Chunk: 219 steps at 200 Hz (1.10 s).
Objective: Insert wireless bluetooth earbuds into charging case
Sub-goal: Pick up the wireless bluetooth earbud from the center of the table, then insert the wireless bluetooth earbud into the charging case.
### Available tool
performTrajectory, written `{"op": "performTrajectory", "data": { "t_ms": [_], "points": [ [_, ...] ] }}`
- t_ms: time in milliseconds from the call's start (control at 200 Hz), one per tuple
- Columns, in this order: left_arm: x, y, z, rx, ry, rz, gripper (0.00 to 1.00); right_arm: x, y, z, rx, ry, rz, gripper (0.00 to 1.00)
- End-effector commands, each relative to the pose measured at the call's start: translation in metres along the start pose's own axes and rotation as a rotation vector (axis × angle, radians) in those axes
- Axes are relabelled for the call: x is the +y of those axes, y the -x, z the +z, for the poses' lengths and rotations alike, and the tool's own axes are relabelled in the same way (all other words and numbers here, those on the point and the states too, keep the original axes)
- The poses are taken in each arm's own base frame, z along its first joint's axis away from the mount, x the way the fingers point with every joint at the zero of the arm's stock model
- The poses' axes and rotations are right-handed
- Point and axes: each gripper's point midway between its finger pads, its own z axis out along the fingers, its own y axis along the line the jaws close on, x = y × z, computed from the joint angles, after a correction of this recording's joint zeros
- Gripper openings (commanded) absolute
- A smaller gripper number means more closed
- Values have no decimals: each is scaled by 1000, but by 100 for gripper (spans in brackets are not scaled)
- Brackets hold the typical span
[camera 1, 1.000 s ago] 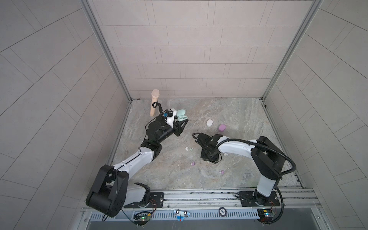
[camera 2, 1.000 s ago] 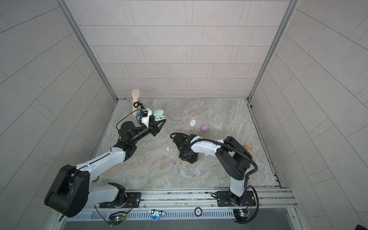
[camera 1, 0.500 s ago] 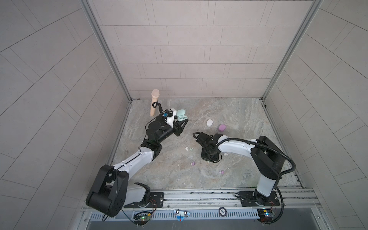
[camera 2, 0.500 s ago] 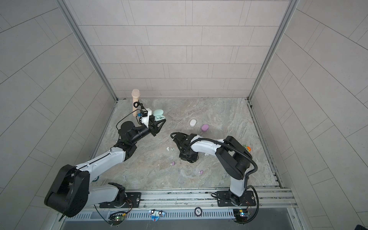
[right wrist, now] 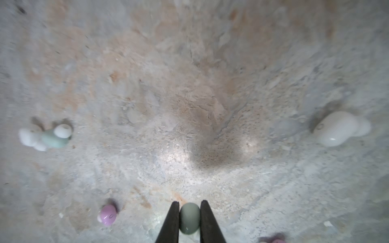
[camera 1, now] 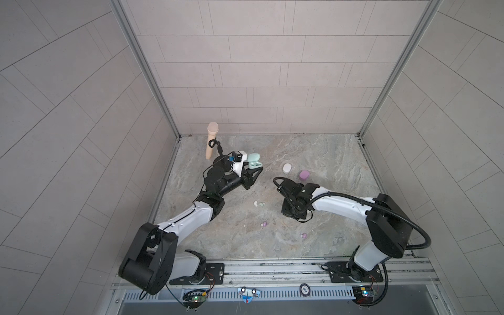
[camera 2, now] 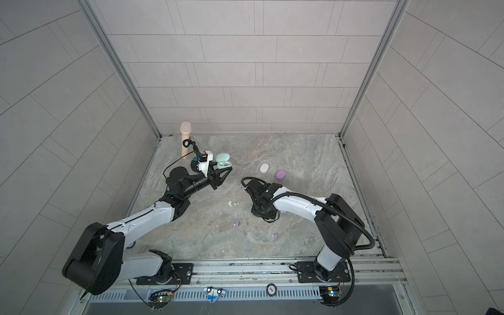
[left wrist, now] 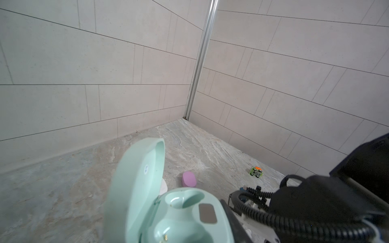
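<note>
The right gripper (right wrist: 189, 204) has its two black fingers (right wrist: 170, 223) set narrow, pinching a green earbud (right wrist: 189, 219) between their tips, close over the stone tabletop (right wrist: 189, 105). Whether the bud touches the stone I cannot tell. Ahead of those fingers, off to one side, lies a white earbud (right wrist: 341, 130). Off to the other side, a second green earbud (right wrist: 55, 140) touches a second white earbud (right wrist: 29, 138). A lilac earbud (right wrist: 108, 214) lies near the fingers. The left gripper (camera 1: 252, 174) is clamped on the open green case (camera 1: 255, 164), lid up, well apart from the right fingers.
</note>
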Motion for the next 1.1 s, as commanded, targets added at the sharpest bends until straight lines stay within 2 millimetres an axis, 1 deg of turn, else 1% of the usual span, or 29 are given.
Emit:
{"op": "performTrajectory", "data": {
  "t_ms": [0, 175, 205, 250, 260, 280, 305, 350, 431, 566, 671, 736, 821, 931, 991, 1091],
  "points": [
    [-20, 6, 4, -16, -77, 21, 2, -6, 15, -26, -79, 40, -2, 0],
    [-45, 12, 12, -18, -180, 18, 3, 0, 39, -75, -180, 199, -70, 0],
    [-51, 12, 14, -16, -202, 18, 3, 4, 43, -84, -192, 242, -93, 0],
    [-53, 13, 16, -14, -219, 19, 3, 5, 47, -96, -204, 280, -113, 0],
    [-63, 10, 19, -7, -248, 18, 3, 5, 48, -99, -208, 289, -119, 0],
    [-70, 9, 21, -3, -268, 17, 3, 7, 50, -105, -212, 311, -135, 0],
    [-73, 9, 22, -1, -284, 18, 3, 10, 51, -112, -218, 342, -162, 0],
    [-80, 7, 26, 7, -309, 14, 3, 8, 54, -125, -229, 359, -195, 0],
    [-94, 7, 34, 7, -359, 14, 3, 14, 55, -150, -255, 410, -301, 0],
    [-111, 12, 43, 1, -430, 15, 3, 21, 46, -183, -275, 486, -480, 0],
    [-117, 16, 47, 1, -465, 15, 2, 22, 40, -206, -284, 570, -548, 0],
    [-120, 19, 47, -1, -486, 17, 3, 22, 35, -216, -279, 609, -591, 0],
    [-127, 21, 44, 1, -516, 29, 3, 22, 25, -224, -260, 650, -657, 0],
    [-138, 15, 40, 27, -553, 47, 3, 28, 13, -235, -237, 717, -724, 0],
    [-145, 11, 39, 38, -569, 59, 3, 34, 7, -246, -237, 774, -760, 0],
    [-156, 7, 39, 42, -604, 54, 3, 38, 1, -262, -247, 823, -801, 0]
  ]
}}
